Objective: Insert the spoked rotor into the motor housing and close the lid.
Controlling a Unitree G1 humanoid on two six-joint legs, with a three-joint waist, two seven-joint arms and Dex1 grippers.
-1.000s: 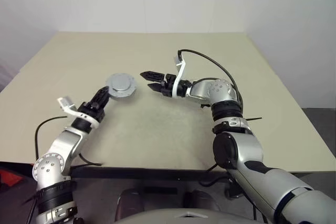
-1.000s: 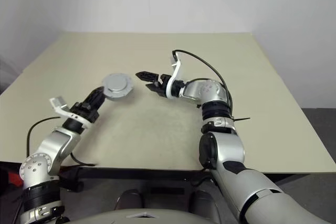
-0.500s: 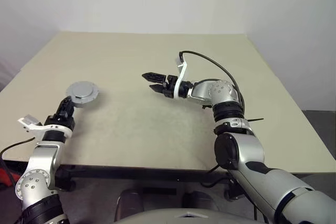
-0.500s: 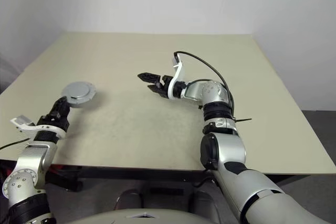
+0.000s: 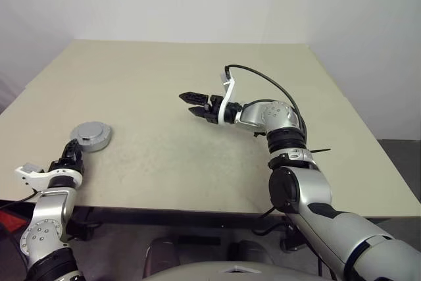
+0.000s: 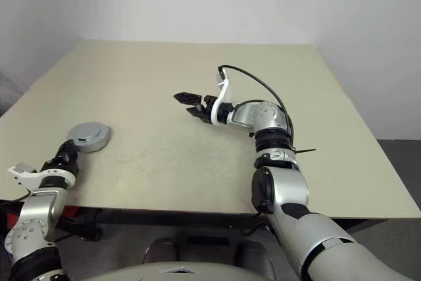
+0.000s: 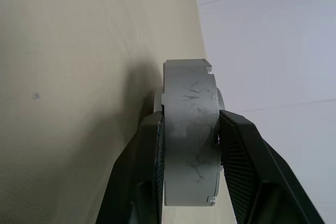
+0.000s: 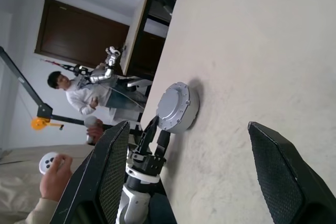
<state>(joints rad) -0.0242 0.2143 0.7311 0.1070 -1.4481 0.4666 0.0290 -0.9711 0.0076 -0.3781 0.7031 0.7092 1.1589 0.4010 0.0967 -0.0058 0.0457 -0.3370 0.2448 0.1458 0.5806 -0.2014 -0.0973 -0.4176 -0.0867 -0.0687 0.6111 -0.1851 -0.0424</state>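
The left tool (image 5: 72,151) is clamped across the top and bottom of the closed motor housing (image 5: 91,135), lid (image 8: 171,106) already down, which sits low at the near left edge of the counter (image 5: 197,156), seemingly resting on it. The housing lies straight ahead of that tool, flat faces up and down. Farther off, mid-counter, the right tool (image 5: 191,102) hovers with jaws wide and empty, well apart from it.

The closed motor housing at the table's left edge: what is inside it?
Its inside is hidden: the grey lid covers the motor housing, so no rotor or windings can be seen. The left gripper grips its rim, with the beige table beneath.
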